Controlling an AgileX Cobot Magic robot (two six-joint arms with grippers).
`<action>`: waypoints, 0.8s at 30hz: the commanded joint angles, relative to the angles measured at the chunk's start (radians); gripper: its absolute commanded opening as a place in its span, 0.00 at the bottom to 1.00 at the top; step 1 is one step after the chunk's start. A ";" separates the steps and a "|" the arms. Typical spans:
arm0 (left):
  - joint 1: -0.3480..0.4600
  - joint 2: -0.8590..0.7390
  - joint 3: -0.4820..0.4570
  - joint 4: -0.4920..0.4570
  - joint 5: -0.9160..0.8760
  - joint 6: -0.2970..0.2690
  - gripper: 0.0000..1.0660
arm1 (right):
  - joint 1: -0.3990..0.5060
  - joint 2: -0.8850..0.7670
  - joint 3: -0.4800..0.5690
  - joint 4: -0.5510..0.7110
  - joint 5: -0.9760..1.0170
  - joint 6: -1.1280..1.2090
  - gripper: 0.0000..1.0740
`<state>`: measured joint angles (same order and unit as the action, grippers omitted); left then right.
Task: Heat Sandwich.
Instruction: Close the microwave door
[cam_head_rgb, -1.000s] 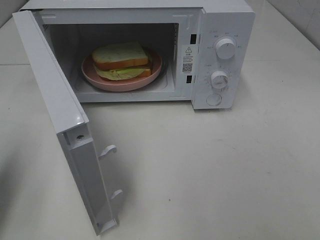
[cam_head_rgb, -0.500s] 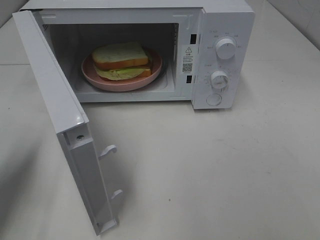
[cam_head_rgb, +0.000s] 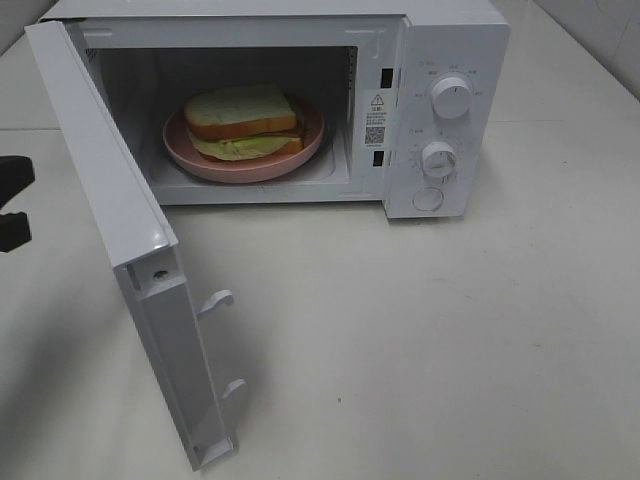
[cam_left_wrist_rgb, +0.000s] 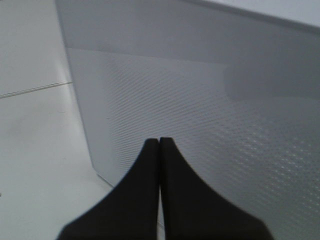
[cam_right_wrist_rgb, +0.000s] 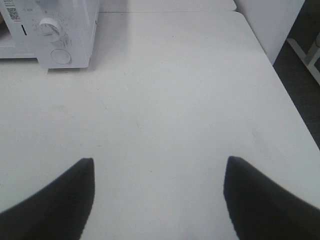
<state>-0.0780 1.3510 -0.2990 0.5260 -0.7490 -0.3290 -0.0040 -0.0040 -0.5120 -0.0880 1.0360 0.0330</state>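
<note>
White table (cam_head_rgb: 450, 330); sandwich (cam_head_rgb: 243, 118) inside open microwave (cam_head_rgb: 485, 70).

The sandwich (cam_head_rgb: 243, 120) lies on a plate (cam_head_rgb: 250, 168) inside the microwave (cam_head_rgb: 440, 60), door (cam_head_rgb: 95, 170) open leftward.

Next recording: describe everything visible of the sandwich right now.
The sandwich is two slices of pale white bread with orange-brown crust. Green lettuce shows between them along the front edge. It looks whole and lies flat, the top slice roughly square and slightly offset from the lower one. It rests on a round pink plate inside the cavity of the white microwave, whose door stands open. Only the plate touches it.
</note>
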 joint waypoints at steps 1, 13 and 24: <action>-0.058 0.042 -0.029 -0.028 -0.024 0.035 0.00 | -0.007 -0.028 0.005 -0.001 -0.011 0.003 0.65; -0.244 0.154 -0.117 -0.219 -0.035 0.129 0.00 | -0.007 -0.028 0.005 -0.001 -0.011 0.003 0.65; -0.381 0.265 -0.232 -0.360 -0.033 0.177 0.00 | -0.007 -0.028 0.005 -0.001 -0.011 0.003 0.63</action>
<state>-0.4390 1.6050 -0.5080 0.1950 -0.7710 -0.1610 -0.0040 -0.0040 -0.5120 -0.0880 1.0360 0.0330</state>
